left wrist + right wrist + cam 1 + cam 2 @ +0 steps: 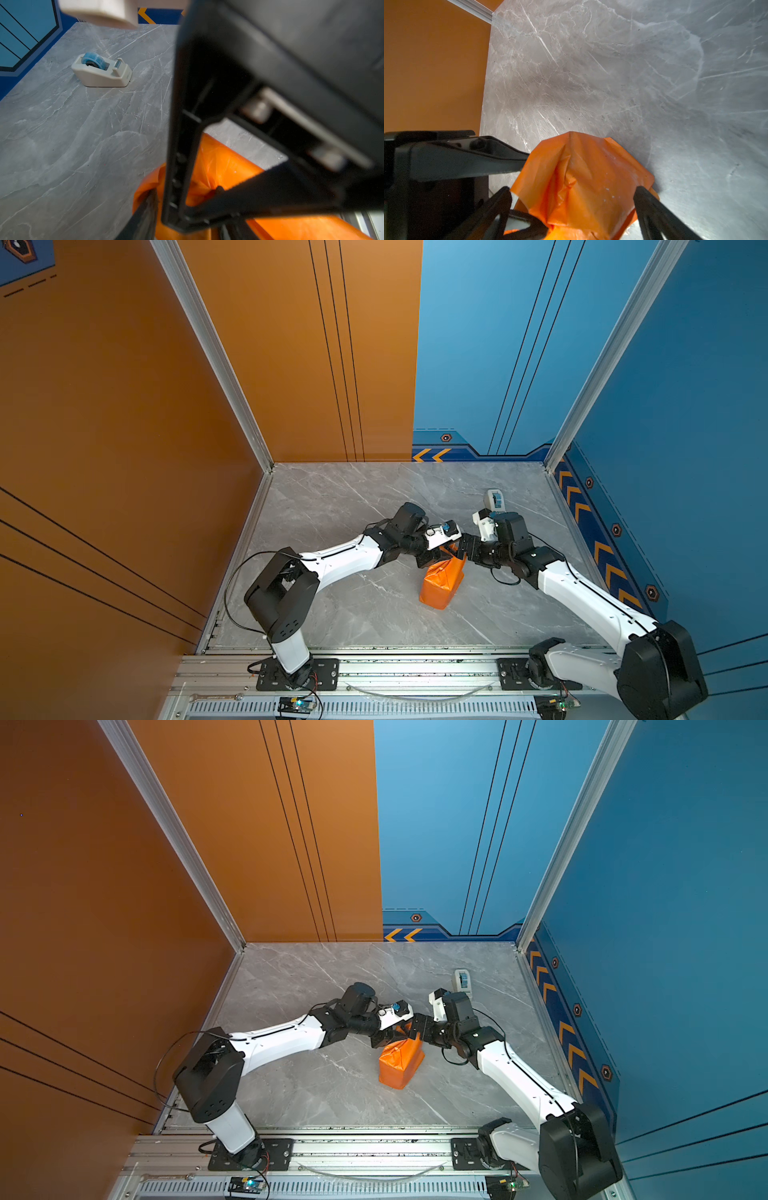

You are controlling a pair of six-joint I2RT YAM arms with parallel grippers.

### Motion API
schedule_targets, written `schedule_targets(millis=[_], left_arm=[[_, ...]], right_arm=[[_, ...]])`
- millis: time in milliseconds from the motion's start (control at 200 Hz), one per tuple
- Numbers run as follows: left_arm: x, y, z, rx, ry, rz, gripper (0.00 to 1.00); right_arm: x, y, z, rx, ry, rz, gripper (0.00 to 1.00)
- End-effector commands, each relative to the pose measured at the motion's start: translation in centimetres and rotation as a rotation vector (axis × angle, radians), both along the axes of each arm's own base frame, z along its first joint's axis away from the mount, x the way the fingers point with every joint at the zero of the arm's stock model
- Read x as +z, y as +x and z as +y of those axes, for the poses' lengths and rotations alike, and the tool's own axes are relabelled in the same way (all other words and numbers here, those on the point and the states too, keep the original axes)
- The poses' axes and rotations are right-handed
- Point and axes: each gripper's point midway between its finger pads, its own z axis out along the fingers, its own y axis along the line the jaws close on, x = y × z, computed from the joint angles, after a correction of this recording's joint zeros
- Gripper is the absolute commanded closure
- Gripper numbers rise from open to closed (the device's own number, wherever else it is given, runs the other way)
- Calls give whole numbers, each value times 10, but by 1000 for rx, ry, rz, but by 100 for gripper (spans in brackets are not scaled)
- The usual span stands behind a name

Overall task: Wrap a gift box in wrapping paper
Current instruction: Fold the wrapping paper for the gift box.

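Because the orange sheet is folded all round it, the gift box cannot be seen in any view. Only the wrapping paper [442,585] shows, as a glossy, creased orange parcel lying near the middle of the grey marbled desk [332,510]. In both top views the parcel's far end is covered by the left hand [430,562] and the right hand [463,549], which meet over it. They are too small there to judge how wide either stands. A white tape dispenser [494,499] sits just beyond the right wrist, well apart from the parcel.

From the left wrist, a large blurred black shape — the right hand seen close up — blocks much of the picture. Below it the left hand's own fingers [145,212] are cut off by the frame edge. Crumpled orange paper is bunched between them, and they stand part open around that folded end.

From the right wrist, the right hand's fingers [652,209] stand wide apart, straddling a puckered flap of paper without pinching it. The left hand's black fingers meet this flap from the side — one tip touches its edge.
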Motion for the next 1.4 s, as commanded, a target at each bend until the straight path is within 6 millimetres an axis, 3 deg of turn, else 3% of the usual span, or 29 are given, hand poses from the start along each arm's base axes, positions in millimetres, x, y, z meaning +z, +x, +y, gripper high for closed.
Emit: schedule_targets(millis=[0,85,185,275,531,706,811,1011,1392], left_arm=[[-53,-34,12,-50,158,156,54],[-48,-33,11,-45,148,154,52],[-36,-31,11,-34,114,148,48],[-18,-27,12,-24,72,130,44],[42,-33,25,-169,-73,54,26],[27,-46,46,-357,57,144,24],[21,-34,51,-404,80,205,25],[8,-24,41,-476,83,177,23],[-16,-35,28,-544,171,134,18]], right_arm=[[-10,0,2,9,-46,52,7],[-31,1,-5,-12,-113,111,12],[-56,-6,-16,-25,-183,188,37],[-69,-12,-21,-31,-193,229,50],[-73,-18,-18,-13,-142,226,53],[-71,-22,-10,37,-110,200,53],[-72,-26,-8,59,-99,194,53],[-71,-29,-6,81,-85,186,53],[-60,-21,10,159,33,129,53]])
